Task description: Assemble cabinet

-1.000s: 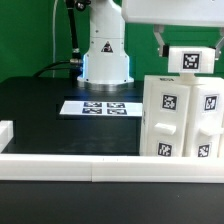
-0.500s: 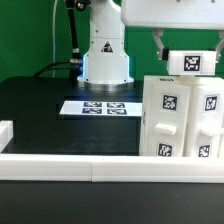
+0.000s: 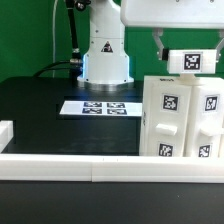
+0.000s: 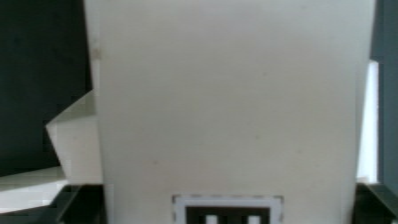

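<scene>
Cabinet body [image 3: 180, 115] was white, its faces carrying square black-and-white marker tags. The small block [image 3: 192, 60] above it was white, with one black-and-white tag. The marker board [image 3: 98, 107] was white, printed with black-and-white tags. The table [image 3: 40, 100] was black and the rail [image 3: 70, 165] plain white. The robot base [image 3: 105, 60] was white, with a small dark mark and a pale blue glowing band low on it. The backdrop [image 3: 25, 30] was green. In the wrist view, a panel face [image 4: 214, 110] was plain off-white, with a black-bordered tag at one edge, against a dark surround
</scene>
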`<state>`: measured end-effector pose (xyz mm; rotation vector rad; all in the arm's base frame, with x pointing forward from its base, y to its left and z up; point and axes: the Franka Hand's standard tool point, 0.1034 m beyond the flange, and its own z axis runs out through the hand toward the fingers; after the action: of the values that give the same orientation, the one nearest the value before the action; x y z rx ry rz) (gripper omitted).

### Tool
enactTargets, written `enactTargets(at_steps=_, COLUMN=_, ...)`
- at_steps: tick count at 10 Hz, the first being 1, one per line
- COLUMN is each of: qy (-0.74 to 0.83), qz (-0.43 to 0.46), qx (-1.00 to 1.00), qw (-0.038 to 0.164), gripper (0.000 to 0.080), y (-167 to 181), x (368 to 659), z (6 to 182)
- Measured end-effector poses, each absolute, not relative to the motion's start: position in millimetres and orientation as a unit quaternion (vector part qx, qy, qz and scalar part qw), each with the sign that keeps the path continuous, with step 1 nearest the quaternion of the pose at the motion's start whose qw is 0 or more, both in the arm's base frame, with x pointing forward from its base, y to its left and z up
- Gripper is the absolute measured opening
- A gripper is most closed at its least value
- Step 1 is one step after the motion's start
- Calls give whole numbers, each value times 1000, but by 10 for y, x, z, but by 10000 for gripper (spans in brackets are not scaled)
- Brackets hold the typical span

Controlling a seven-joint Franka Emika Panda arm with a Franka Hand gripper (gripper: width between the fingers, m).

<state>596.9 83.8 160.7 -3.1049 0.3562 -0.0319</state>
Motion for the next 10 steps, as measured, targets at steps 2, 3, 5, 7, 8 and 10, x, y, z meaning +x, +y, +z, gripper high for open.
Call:
enactTargets(at_steps=2, qy=157, qz=-10, qx=-988, qw=10, gripper=560, y=845, x=5968, z=1606)
enactTargets(at_steps=3, qy=209, qz=-9, qx=-978, qw=11, gripper=560, y=850, x=5968, z=1605)
enactTargets(at_steps=5, qy=296, qz=-6, qx=-955, qw=15, gripper=560, y=865, x=5966, z=1603)
enactTargets(at_steps=7, qy=398, qz=-7, qx=-917, qw=24, gripper=560, y=868, x=5975, z=1598)
enactTargets(at_steps=8, qy=440, qz=-8, qx=-898, qw=25, gripper=560, y=877, x=5980, z=1598)
enactTargets(at_steps=10, qy=555, qz=-9, qx=-831, qw=32, gripper=560, y=890, x=5994, z=1595)
